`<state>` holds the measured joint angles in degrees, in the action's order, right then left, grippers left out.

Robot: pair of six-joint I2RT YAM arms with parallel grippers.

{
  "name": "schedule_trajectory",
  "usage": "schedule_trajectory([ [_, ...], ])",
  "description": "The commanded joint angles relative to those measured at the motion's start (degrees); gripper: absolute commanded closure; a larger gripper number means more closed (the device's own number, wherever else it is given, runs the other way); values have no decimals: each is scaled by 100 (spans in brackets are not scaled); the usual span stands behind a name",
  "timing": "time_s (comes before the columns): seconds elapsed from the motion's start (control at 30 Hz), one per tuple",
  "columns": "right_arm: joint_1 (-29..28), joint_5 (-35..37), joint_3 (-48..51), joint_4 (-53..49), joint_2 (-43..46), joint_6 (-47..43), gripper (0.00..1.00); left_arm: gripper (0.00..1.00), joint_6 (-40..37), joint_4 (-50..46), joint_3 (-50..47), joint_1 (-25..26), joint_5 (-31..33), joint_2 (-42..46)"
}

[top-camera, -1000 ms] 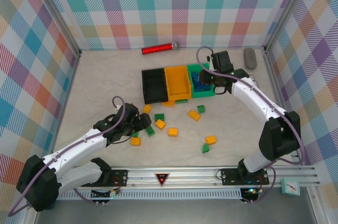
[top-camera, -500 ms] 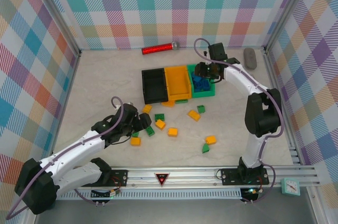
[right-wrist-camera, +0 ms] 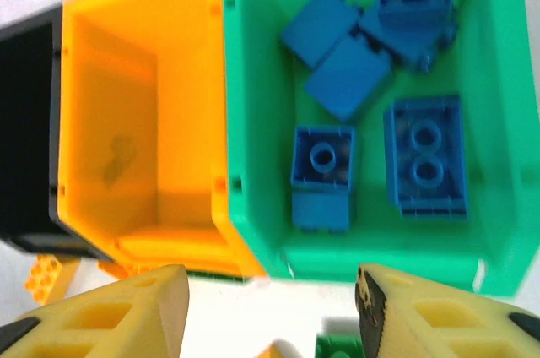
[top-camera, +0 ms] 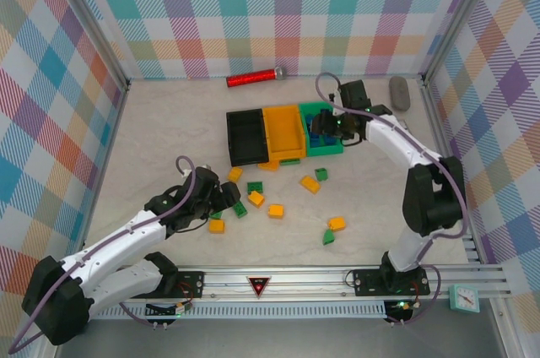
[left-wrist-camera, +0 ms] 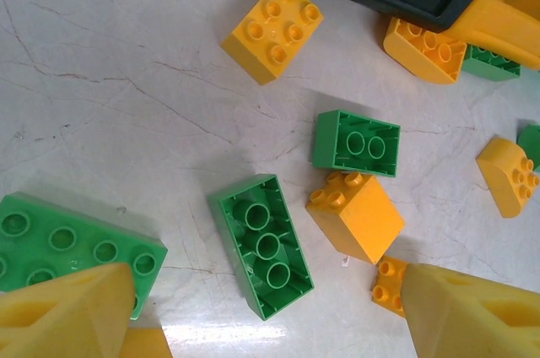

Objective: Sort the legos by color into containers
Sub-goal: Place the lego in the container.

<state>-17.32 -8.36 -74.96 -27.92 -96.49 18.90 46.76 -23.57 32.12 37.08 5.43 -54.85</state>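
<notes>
A: Hovering over the green bin (right-wrist-camera: 253,122), our right claw (right-wrist-camera: 270,307) stands apart and empty; blue bricks (right-wrist-camera: 426,164) lie inside.

B: And our left claw (left-wrist-camera: 270,316) hangs open above a green brick (left-wrist-camera: 268,244) on the counter (left-wrist-camera: 126,79).

A: We risk pinching the orange brick (left-wrist-camera: 356,214) just beside it too.

B: Then we mix colours in one bin.

Plastic pieces on a matt tabletop
legos (left-wrist-camera: 268,244) smooth moulded plastic, faint sheen; green bin (right-wrist-camera: 257,79), orange bin (right-wrist-camera: 110,105) glossy plastic; table (left-wrist-camera: 101,62) pale, matt, finely veined
</notes>
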Motion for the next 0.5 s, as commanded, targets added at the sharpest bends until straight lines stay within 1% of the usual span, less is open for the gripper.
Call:
schedule_trajectory([
  [0.0,-68,-92,667,42,506,-48,45,18,55,217,-99,54,-22,-56],
  [0.13,-121,126,1507,100,1024,-5,45,18,37,402,-144,71,-61,-115],
  [0.2,-121,131,1765,141,1120,25,45,18,35,458,-153,80,-66,-149],
  [0.3,-149,15,1955,195,1031,56,45,18,43,521,-153,105,-91,-219],
  [0.47,-261,36,1939,367,713,98,45,18,77,478,-109,198,-43,-220],
])
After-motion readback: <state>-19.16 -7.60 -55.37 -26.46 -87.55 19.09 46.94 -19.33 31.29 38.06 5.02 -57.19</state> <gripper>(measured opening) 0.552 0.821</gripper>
